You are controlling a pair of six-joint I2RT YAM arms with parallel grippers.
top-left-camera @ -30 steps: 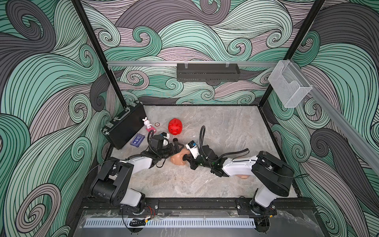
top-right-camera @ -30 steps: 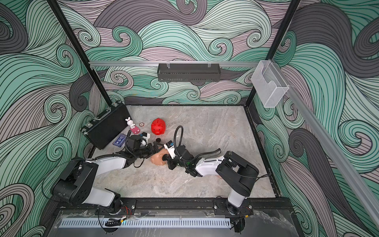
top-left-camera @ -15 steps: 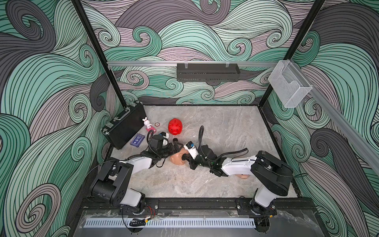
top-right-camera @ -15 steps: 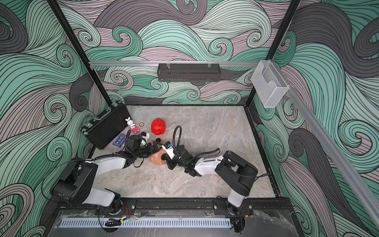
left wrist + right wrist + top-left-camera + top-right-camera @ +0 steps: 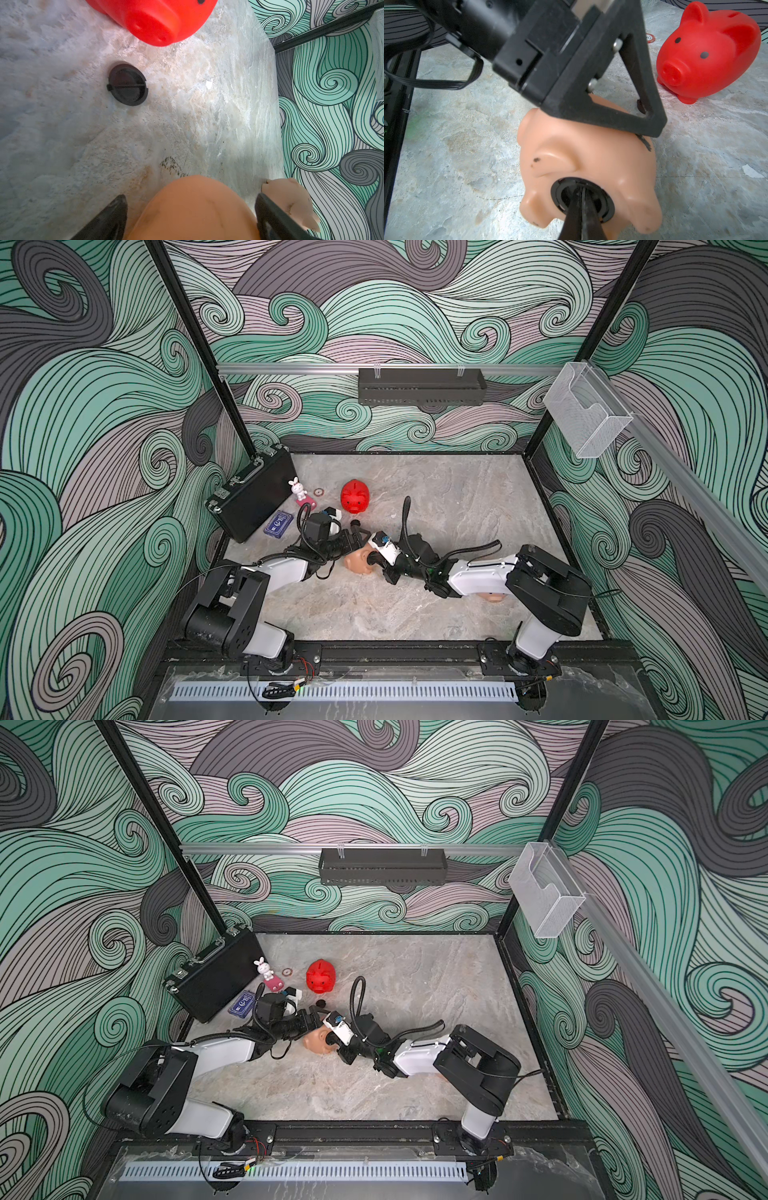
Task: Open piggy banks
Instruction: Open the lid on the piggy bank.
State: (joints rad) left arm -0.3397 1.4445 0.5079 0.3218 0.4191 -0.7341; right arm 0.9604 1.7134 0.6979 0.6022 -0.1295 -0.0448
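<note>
Peach pig (image 5: 587, 158) lies tipped over mid-table, belly toward the right arm, pinned between both arms. In both top views it sits just in front of the red pig (image 5: 355, 496), slightly toward the left arm's side (image 5: 318, 1042).

Its belly plug (image 5: 582, 199) is seated in the hole. Right gripper (image 5: 581, 193) is pinched closed with the tips inside the plug; whether they grip its ridge I cannot tell.

Left gripper (image 5: 191, 209) is spread wide around the pig's body, one black finger (image 5: 108, 218) on each side, holding it. From the right wrist view the near finger (image 5: 643, 116) presses on the pig's flank.

Red pig (image 5: 708, 54) stands upright on its feet just beyond, snout toward the peach one, not touching it. A loose black plug (image 5: 127, 84) lies flat on the table (image 5: 436, 614) between the two pigs, also seen in a top view (image 5: 320, 1003).

A second peach pig (image 5: 492, 596) is mostly hidden under the right arm's forearm.

Far left side: black case (image 5: 253, 493), white rabbit (image 5: 296, 488), blue card (image 5: 278, 524), small round token (image 5: 318, 491).
</note>
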